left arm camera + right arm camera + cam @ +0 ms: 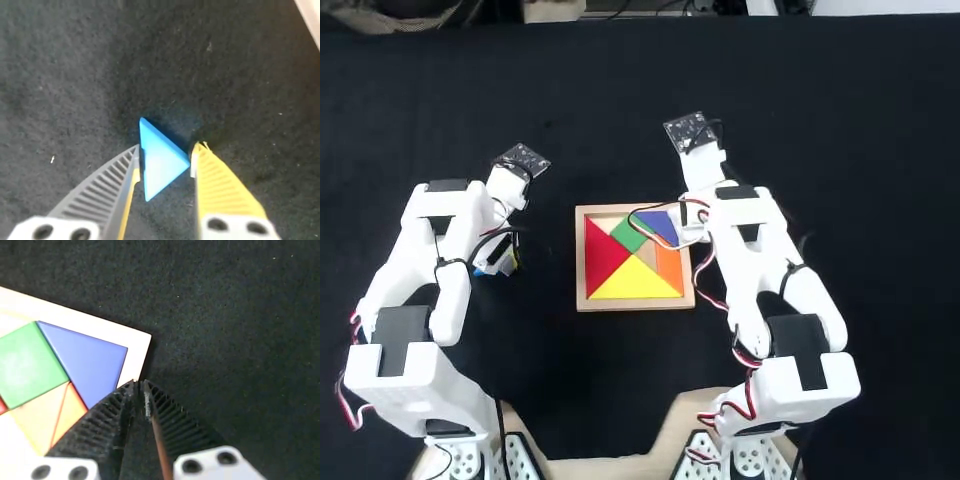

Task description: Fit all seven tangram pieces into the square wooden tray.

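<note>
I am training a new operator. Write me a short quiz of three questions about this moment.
1. True or false: the right gripper holds a tangram piece.
2. Which colour is the triangle between the fingers of the left gripper? A red, B light blue, C green.
3. Fill in: in the wooden tray, the large triangle along the edge nearest the arms' bases is ____.

Key: 1 false, its fingers are shut on nothing; 2 B; 3 yellow.
</note>
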You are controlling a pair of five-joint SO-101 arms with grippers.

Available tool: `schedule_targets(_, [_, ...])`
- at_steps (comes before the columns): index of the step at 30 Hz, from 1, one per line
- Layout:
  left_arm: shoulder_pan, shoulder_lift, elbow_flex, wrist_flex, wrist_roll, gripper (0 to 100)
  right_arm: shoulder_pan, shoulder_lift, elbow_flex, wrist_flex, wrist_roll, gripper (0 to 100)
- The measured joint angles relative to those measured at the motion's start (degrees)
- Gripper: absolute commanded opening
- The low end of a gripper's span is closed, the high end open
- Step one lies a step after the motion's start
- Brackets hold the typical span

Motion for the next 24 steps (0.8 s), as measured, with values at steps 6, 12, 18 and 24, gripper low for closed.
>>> schedule_targets(6, [0.0,0.0,0.0,0.0,0.0,15,0.0,0.0,0.0,0.0,0.0,1.1])
schedule_targets(12, [0.4,0.0,-0.2,0.0,1.8,3,0.0,0.0,0.0,0.0,0.0,1.1])
schedule_targets(18, [6.8,0.0,-7.2,7.5,-2.0,4,3.9,0.0,0.0,-0.2,-2.7,1.1])
schedule_targets(24, [12.3,0.0,-19.4,11.5,-12.4,4,13.5,0.0,0.0,-4.1,-10.4,1.1])
